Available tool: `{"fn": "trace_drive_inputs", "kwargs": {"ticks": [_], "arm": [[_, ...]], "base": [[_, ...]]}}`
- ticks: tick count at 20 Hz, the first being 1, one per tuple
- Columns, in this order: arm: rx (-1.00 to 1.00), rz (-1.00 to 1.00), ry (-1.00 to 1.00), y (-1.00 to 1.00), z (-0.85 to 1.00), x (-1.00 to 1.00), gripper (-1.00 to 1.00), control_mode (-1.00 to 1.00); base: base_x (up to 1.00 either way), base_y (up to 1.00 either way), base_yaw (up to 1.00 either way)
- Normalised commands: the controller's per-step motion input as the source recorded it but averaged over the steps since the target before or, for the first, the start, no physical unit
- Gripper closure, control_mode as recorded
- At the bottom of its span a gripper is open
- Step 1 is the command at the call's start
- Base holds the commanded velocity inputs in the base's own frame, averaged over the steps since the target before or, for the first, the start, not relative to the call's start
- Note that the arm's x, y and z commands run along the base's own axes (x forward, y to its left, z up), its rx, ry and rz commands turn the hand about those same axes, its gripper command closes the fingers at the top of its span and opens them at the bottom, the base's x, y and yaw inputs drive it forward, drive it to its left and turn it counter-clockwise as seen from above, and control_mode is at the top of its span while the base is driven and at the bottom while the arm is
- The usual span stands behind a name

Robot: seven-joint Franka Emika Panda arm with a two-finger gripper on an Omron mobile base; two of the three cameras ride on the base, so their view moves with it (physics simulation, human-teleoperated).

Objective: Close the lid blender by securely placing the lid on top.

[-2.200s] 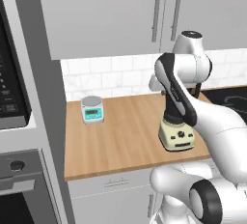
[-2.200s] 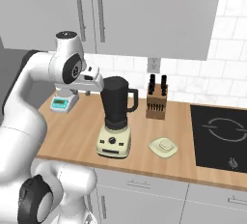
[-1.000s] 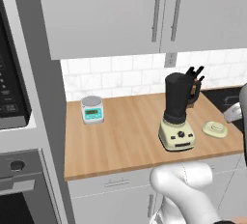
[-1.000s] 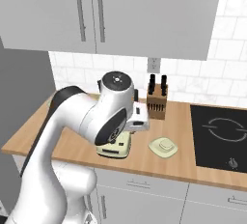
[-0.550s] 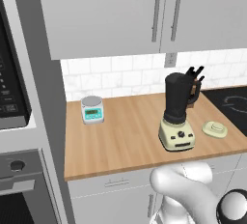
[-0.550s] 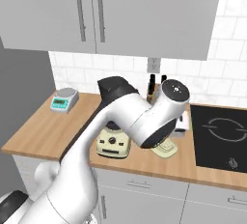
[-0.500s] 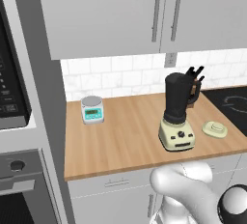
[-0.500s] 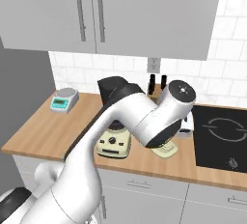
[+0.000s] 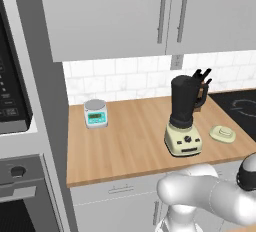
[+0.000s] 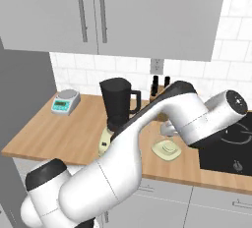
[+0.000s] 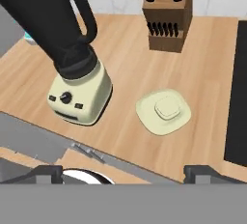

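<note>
Lid point(image 11: 163, 111): flat on counter beside blender point(image 11: 67, 49). Gripper point(image 11: 123, 172): jaws wide, empty. We should descend centred on the knob (pinch squarely).

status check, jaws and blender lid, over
Jaws wide open, nothing held. Pale cream round lid flat on wooden counter, beside dark-jar blender, jar uncovered. Wooden knife block behind, clear of lid.

Pale cream lid point(image 11: 163, 112) flat on the wood at centre right of hand view, knob up, apart from tall dark-jarred blender point(image 11: 67, 49) with cream base at upper left, jar uncovered.
</note>
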Motion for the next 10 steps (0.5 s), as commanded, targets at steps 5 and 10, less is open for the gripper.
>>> {"fn": "trace_drive_inputs", "kwargs": {"ticks": [5, 10], "arm": [[0.15, 0.29, -0.11, -0.06, -0.42, 0.14, -1.0, -1.0], [0.1, 0.25, -0.1, 0.0, -0.38, 0.24, -1.0, -1.0]], "base": [[0.0, 0.0, 0.0], [0.0, 0.0, 0.0]]}}
